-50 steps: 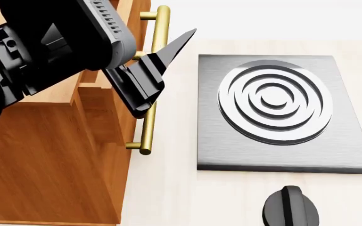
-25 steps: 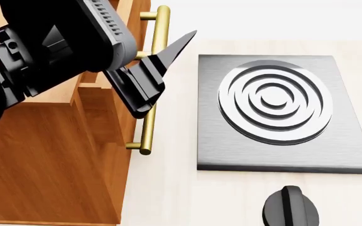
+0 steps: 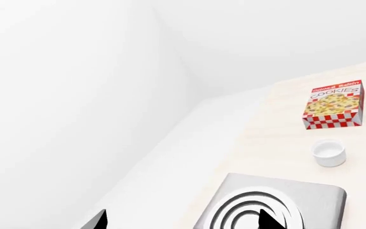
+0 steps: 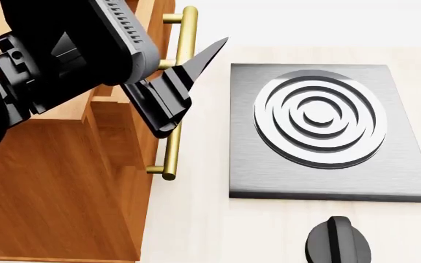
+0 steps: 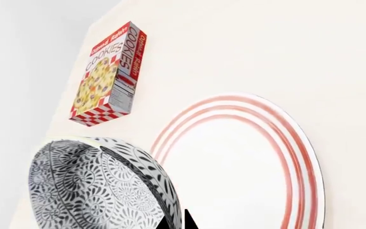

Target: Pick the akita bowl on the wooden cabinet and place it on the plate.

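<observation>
Left gripper (image 4: 188, 82) hung open beside the wooden cabinet (image 4: 57, 186). Right gripper (image 5: 177, 222), seen only by its wrist camera, pinched the akita bowl (image 5: 100, 188) just beside the plate (image 5: 247, 167); cookie box (image 5: 110, 74) beyond.

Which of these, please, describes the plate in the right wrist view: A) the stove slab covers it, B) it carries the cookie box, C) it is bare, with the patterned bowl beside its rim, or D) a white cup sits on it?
C: the plate shows a bare white centre inside its red rings, while the akita bowl appears beside its rim and the cookie box lies apart on the counter.
</observation>
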`<state>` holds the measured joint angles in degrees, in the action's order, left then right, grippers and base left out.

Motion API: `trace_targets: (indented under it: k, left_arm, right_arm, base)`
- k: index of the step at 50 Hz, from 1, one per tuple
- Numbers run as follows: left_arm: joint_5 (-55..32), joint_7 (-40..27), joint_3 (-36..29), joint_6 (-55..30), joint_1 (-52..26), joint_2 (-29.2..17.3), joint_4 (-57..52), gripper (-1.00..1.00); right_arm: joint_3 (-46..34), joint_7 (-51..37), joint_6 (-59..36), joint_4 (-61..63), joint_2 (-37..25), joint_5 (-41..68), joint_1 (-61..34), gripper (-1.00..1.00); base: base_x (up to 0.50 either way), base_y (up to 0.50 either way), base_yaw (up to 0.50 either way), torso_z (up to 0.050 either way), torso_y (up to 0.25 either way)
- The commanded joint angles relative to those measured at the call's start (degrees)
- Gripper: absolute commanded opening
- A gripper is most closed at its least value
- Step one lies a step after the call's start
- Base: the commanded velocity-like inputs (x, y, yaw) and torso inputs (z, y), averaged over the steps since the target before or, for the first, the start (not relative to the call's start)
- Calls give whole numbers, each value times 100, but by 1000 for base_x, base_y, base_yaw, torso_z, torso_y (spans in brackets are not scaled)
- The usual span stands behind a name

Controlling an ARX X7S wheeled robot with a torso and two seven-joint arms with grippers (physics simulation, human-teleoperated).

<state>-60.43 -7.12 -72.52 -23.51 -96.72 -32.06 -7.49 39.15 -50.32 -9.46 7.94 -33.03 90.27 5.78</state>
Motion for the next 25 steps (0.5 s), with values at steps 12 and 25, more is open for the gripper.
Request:
trace_targets:
  k: [12, 25]
  left_arm:
    - [63, 25, -14, 55, 110, 28, 53, 100]
    - [70, 23, -7, 59, 143, 37, 66, 100]
  right_arm:
    - [-193, 133, 43, -540, 50, -260, -200, -100]
    - [-206, 148, 64, -682, 90, -284, -227, -100]
  base:
    - [0, 0, 0, 0, 0]
    - [0, 0, 0, 1, 1]
